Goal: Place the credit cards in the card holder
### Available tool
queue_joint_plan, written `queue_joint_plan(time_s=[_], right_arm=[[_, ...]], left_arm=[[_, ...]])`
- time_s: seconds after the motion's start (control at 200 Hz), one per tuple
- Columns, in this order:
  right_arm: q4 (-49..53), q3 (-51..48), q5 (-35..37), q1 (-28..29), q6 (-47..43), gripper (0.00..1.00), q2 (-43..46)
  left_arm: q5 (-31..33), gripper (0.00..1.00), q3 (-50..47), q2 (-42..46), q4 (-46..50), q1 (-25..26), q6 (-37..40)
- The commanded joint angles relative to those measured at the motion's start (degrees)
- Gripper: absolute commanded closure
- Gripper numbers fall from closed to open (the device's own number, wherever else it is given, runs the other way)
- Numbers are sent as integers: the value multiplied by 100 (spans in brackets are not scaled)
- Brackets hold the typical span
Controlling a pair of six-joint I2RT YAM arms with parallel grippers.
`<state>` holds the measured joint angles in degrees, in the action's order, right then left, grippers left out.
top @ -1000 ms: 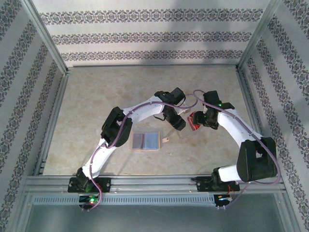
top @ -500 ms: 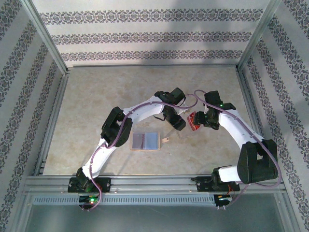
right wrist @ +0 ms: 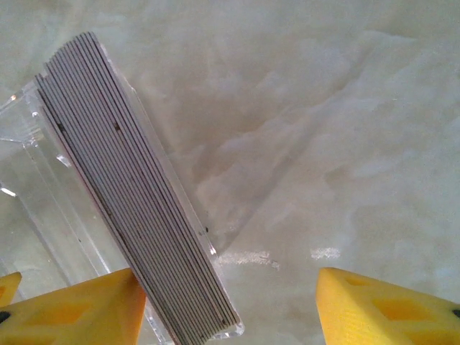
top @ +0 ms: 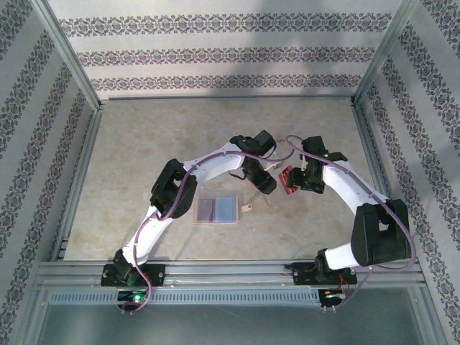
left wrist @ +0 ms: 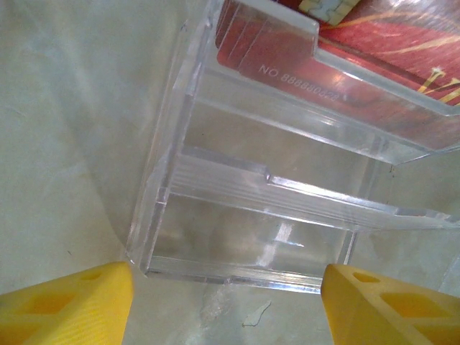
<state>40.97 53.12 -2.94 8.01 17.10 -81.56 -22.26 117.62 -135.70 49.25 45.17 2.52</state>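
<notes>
So the thin, flat, red-faced plastic credit cards [right wrist: 136, 194] are sitting as one tight stack in the top tier of a clear stepped acrylic stand [left wrist: 251, 237]. From above, that's at about 2 o'clock from the card holder [top: 215, 210], the small tan folding wallet lying open on the pale table [top: 144, 144] with its grey-lilac pockets facing up.

The right gripper [right wrist: 226, 280] is hovering with its jaws wide. The yellow finger [right wrist: 72, 313] at 7 o'clock in its wrist view is sitting right against the stack's face, while the other, at 5 o'clock, is well apart with bare table in between, so it's not grasping anything.

The left gripper [left wrist: 226, 277] is bracketing the stand's bottom corners. Honestly I can't tell if it's actually pinching it or just sitting beside it.

Handling-wise, I'm guessing the cards are light, stiff and slick, so they'll be wanting to fan out or slide off each other. I'd be pinching across the flat faces near the exposed top edge, above the acrylic lip. The stand looks light and skiddy too, so it'll probably be needing bracing.
</notes>
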Motion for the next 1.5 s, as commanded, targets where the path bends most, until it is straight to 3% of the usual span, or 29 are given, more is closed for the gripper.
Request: queue_joint_plan(time_s=[0.0,0.85,1.494], right_arm=[[249,93,179,-28,-115,39,177],[455,165,257,-63,-201,54,288],[373,-25,-119,104,39,49,474]], left_arm=[[65,30,-212,-117,411,76,99],[63,30,-189,-162,422,80,82],[1,30,-178,-185,425,80,55]])
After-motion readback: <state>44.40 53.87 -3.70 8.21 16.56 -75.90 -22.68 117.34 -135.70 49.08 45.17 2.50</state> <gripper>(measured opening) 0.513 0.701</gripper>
